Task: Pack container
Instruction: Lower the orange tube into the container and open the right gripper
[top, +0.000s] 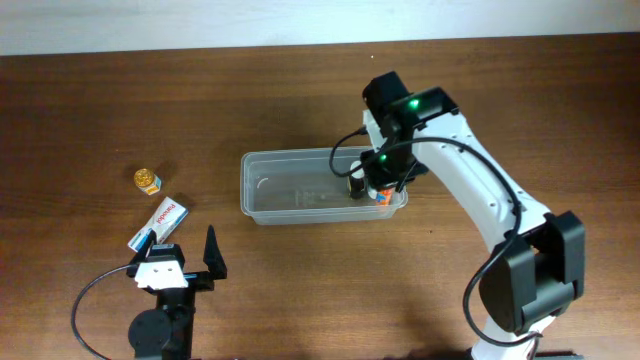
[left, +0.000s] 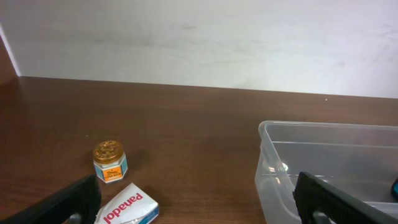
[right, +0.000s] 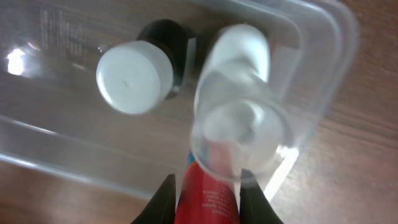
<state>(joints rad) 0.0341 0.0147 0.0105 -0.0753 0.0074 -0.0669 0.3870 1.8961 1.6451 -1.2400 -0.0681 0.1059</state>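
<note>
Nearest the robot's base, on the left, the left gripper (top: 180, 252) hovers low over the dark wooden table (top: 300, 300) with its jaws spread wide and nothing between them. It looks parked facing the loose items, ready for a later pick. Just beyond it lies a white and blue Panadol cardboard box (top: 160, 222), flat on its side. A little farther off stands a small glass jar with a gold lid (top: 147, 180), upright and apart from the box. To the right and farther back, about mid-table, sits the clear shallow rectangular plastic container (top: 300, 190), its long side running left to right. The right gripper (right: 208, 208) reaches down into its right end, jaws pinching the body of a red bottle with a clear cap (right: 239, 118), held upright, probably so it can stand in the corner. Close beside it on the left, inside the tub, stands a dark bottle with a white round cap (right: 134, 78). Packing seems partly done, with the box and jar not yet inside.
</note>
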